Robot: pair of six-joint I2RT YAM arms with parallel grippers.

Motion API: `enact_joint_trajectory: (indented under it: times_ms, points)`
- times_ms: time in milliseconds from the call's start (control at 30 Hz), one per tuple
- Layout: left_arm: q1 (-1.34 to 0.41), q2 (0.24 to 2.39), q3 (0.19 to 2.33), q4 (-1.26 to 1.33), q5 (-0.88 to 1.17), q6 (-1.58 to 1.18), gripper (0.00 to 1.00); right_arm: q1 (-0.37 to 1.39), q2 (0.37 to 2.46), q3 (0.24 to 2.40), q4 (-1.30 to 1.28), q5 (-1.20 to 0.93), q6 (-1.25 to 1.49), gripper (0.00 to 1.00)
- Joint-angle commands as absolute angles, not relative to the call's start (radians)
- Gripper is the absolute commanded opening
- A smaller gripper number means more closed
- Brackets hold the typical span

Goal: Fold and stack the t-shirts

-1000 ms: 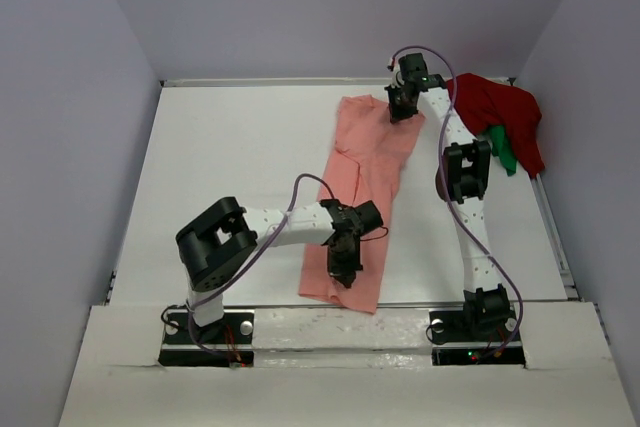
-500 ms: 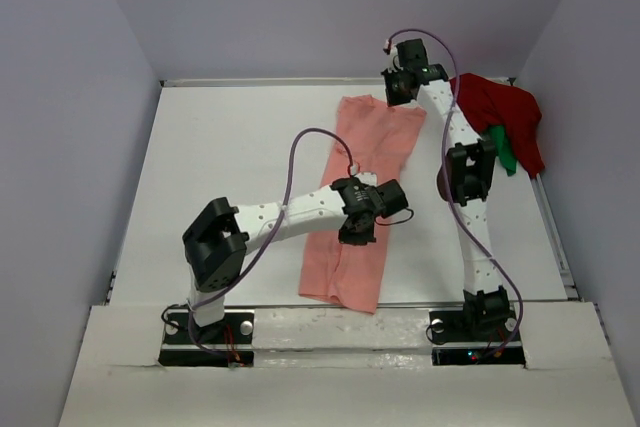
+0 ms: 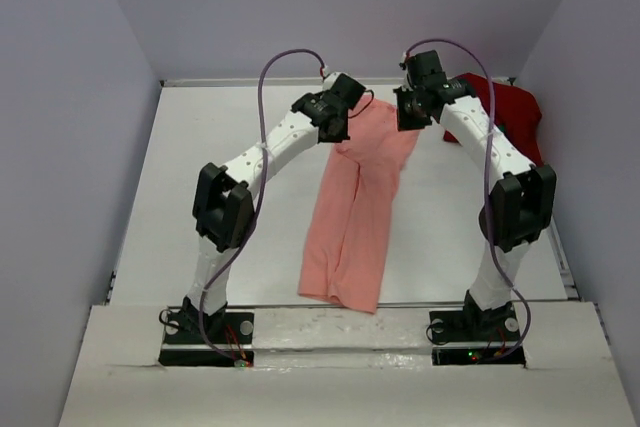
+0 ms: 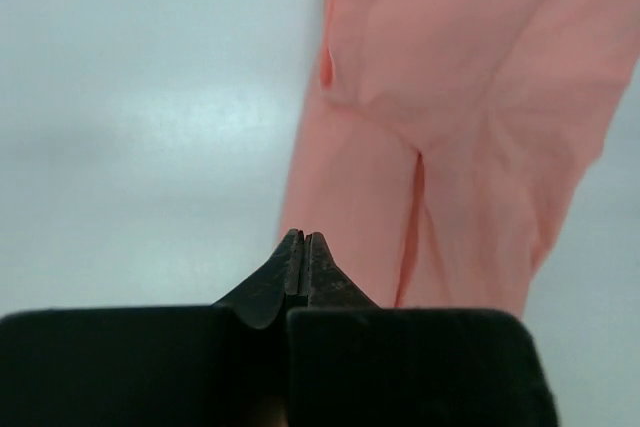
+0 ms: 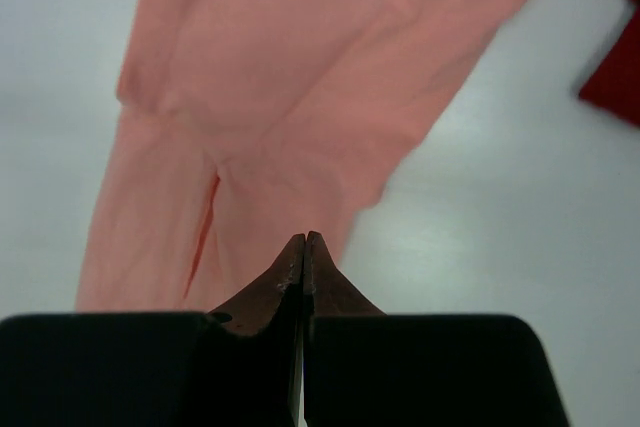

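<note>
one salmon-pink t-shirt point(image 3: 350, 227) lies folded into a long strip.

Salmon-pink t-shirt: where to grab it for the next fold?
Probably the two far corners, one per gripper, coming down from above. The salmon-pink t-shirt lies flat as a long strip running near to far, and the left gripper and right gripper, both shut, hover by that far end.

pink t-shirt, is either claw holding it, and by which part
Nothing is held. The left claw and the right claw are both shut with nothing between their fingers, above the far end of the salmon-pink t-shirt.
</note>
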State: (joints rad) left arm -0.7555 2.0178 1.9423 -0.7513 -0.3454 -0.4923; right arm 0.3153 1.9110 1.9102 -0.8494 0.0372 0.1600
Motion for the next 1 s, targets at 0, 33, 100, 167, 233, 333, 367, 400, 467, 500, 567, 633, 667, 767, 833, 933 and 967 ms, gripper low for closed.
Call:
enact_joint_trajectory:
  times_ms: [0,33,100,167,233,333,367,400,467,500,567,633,667,767,833,933,967]
  points:
    - [-0.66,2.167,2.098,-0.666,-0.211,-0.203,0.0,0.348,1.784,1.674,-0.792,0.073,0.213,0.0]
    - [-0.626,2.215,2.152,-0.658,-0.175,-0.184,0.0,0.348,1.755,1.645,-0.781,0.078,0.215,0.0]
    - [-0.598,2.262,2.172,-0.625,-0.067,-0.151,0.0,0.357,1.691,1.562,-0.744,0.065,0.231,0.0]
    - [-0.568,2.284,2.19,-0.583,0.01,-0.135,0.0,0.357,1.686,1.536,-0.738,0.054,0.232,0.0]
    - [-0.563,2.308,2.192,-0.555,0.086,-0.114,0.0,0.373,1.69,1.516,-0.739,0.078,0.232,0.0]
    - [-0.557,2.33,2.191,-0.511,0.201,-0.071,0.0,0.373,1.709,1.509,-0.739,0.087,0.232,0.0]
    - [-0.554,2.333,2.194,-0.505,0.236,-0.063,0.0,0.382,1.715,1.509,-0.739,0.087,0.229,0.0]
    - [-0.545,2.336,2.189,-0.479,0.271,-0.061,0.0,0.382,1.718,1.509,-0.739,0.089,0.23,0.0]
    - [-0.531,2.345,2.198,-0.457,0.29,-0.067,0.0,0.382,1.724,1.505,-0.735,0.087,0.229,0.0]
    - [-0.522,2.356,2.206,-0.454,0.291,-0.081,0.0,0.382,1.729,1.503,-0.735,0.097,0.229,0.0]
    - [-0.499,2.368,2.238,-0.459,0.31,-0.095,0.0,0.382,1.746,1.499,-0.735,0.101,0.227,0.0]
    - [-0.488,2.361,2.229,-0.443,0.266,-0.11,0.0,0.382,1.758,1.493,-0.735,0.116,0.227,0.0]
    - [-0.483,2.359,2.227,-0.442,0.261,-0.117,0.0,0.382,1.762,1.49,-0.736,0.115,0.226,0.0]
    - [-0.459,2.359,2.212,-0.397,0.333,-0.121,0.0,0.391,1.755,1.483,-0.735,0.121,0.229,0.0]
    - [-0.445,2.388,2.235,-0.364,0.382,-0.127,0.0,0.4,1.744,1.483,-0.738,0.123,0.238,0.0]
    - [-0.405,2.48,2.318,-0.361,0.515,-0.138,0.0,0.411,1.721,1.489,-0.742,0.118,0.242,0.0]
    - [-0.399,2.503,2.376,-0.364,0.54,-0.144,0.0,0.411,1.718,1.496,-0.75,0.118,0.241,0.0]
